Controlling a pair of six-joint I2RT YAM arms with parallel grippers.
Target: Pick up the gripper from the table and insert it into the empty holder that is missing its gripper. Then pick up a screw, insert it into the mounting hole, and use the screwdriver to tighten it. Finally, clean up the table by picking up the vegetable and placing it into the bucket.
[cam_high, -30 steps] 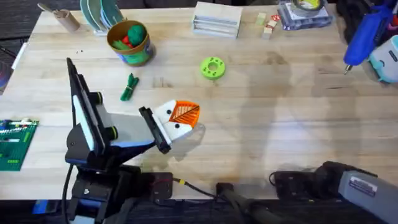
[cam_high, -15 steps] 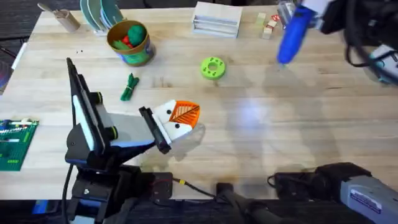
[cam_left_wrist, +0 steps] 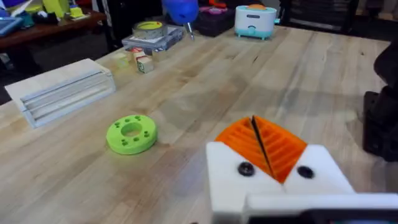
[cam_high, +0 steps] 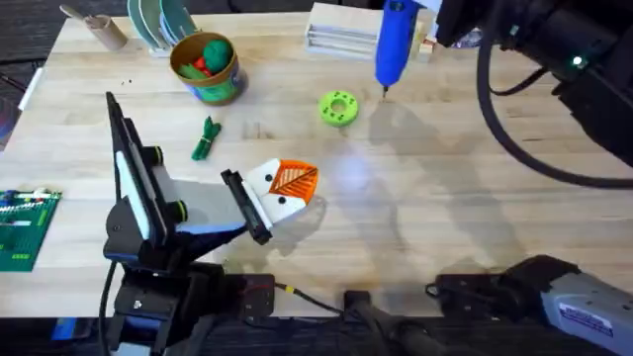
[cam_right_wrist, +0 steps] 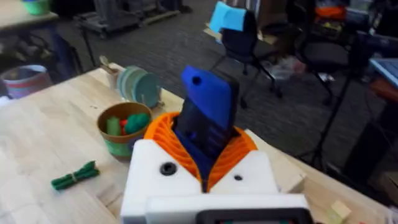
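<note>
right gripper (cam_right_wrist: 208,163) clenched on the screwdriver (cam_high: 395,42); left gripper (cam_left_wrist: 267,152) pressed closed, holding nothing.

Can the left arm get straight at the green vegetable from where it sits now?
Probably yes. The vegetable lies in the open on the table, just beyond the left tool, with bare wood between them. The bucket stands farther back, and the right tool, holding the screwdriver, is off to the other side.

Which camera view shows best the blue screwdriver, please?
The overhead view: the screwdriver shows nearly whole there, handle and metal tip, held by the right gripper above the table's far side. The right wrist view shows its handle close between the orange pads; the left wrist view, its lower end far off.
</note>
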